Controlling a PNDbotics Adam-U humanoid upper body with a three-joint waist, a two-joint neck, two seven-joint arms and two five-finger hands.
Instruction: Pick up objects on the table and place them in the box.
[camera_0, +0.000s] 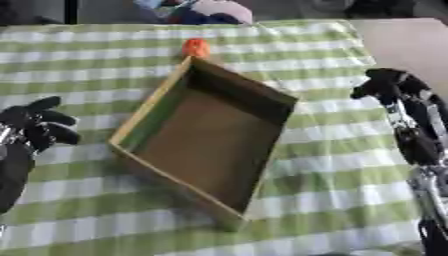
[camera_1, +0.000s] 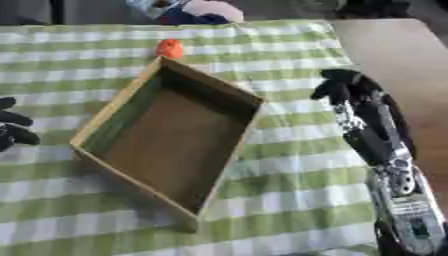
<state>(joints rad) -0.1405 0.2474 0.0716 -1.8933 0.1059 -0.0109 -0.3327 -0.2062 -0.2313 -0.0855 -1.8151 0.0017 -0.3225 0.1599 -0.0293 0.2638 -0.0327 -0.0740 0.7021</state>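
Orange object (camera_0: 195, 47) beside box (camera_0: 175, 90), apart from both hands' fingers (camera_0: 52, 117).

cloth (camera_0: 332, 145): green/white check, covers counter, wrinkled | counter (camera_1: 394, 55): bare tan strip at right past cloth edge | far edge: blurred blue, white and pink shapes (camera_0: 206, 12), cannot identify

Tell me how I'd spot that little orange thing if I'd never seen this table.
Find the green-and-white checked tablecloth, then the open brown box lying askew in its middle. Follow the box to its far corner: the orange thing sits on the cloth just beyond that corner, outside the box. It is the only small, rounded, bright orange item on the cloth.
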